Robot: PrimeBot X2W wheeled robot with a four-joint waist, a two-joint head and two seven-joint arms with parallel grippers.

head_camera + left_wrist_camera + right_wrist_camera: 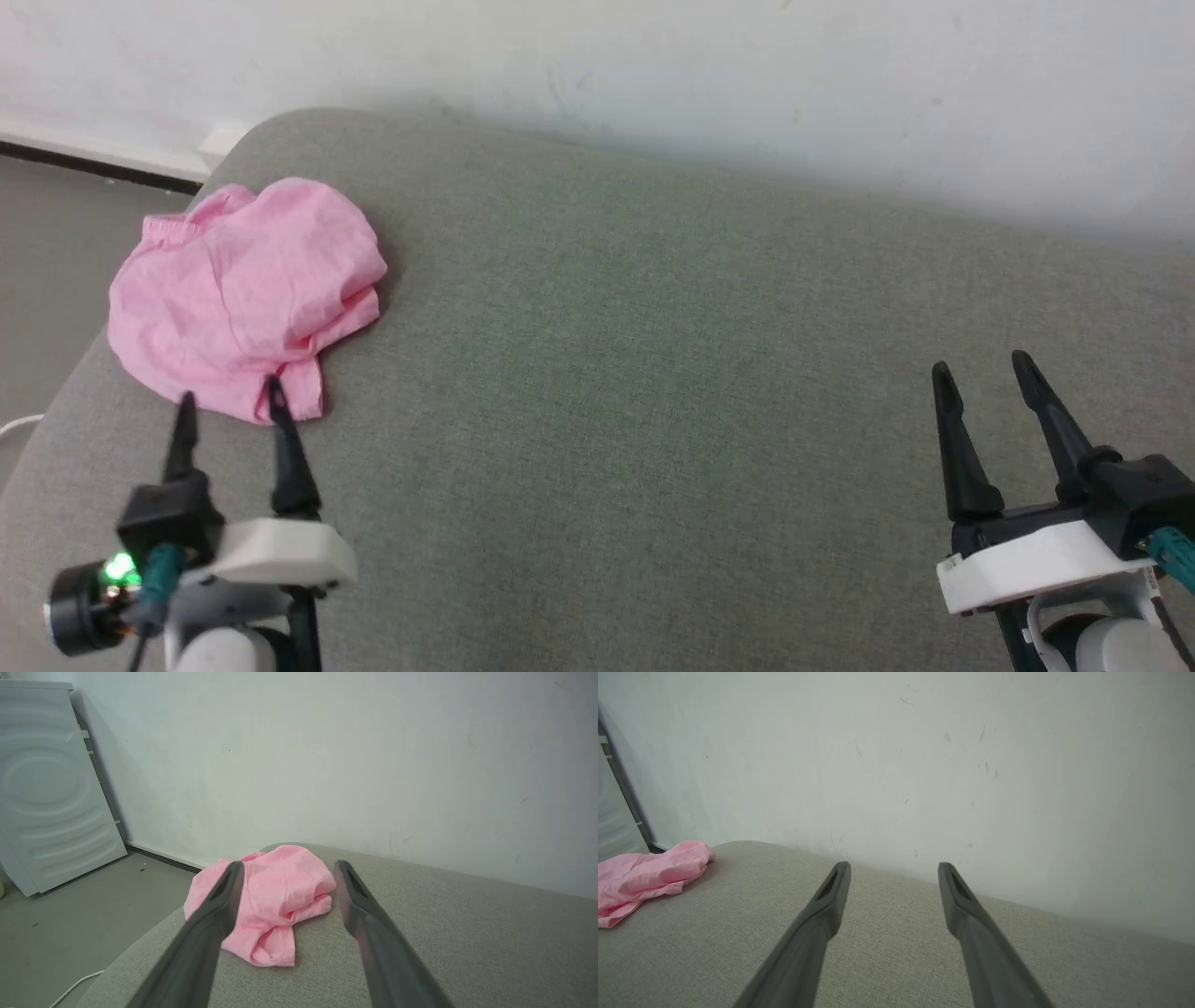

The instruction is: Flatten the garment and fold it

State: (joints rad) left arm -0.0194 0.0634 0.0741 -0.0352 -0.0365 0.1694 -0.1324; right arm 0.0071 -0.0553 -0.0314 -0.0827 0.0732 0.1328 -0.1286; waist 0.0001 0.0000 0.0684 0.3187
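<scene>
Garment: a light pink pair of shorts, lying crumpled at the far left corner of a grey fabric-covered surface, close to its rounded edge. Its layers are doubled over one another, and the gathered waistband faces the far left. A white wall stands behind.

The left hand hovers well above the surface, short of the near hem, its two dark fingers spread and holding nothing. The tips do not touch the cloth. In the left wrist view the garment lies straight ahead between the spread fingers. The right hand hovers well apart at the right side of the surface, also spread and empty.

Flattening has not yet begun; this looks like the approach to a first grasp. The next move likely calls for the left hand to pinch the near hem, taking care with the thin, layered cloth. The right hand must cross over to help spread it, probably nearer the middle of the surface.
</scene>
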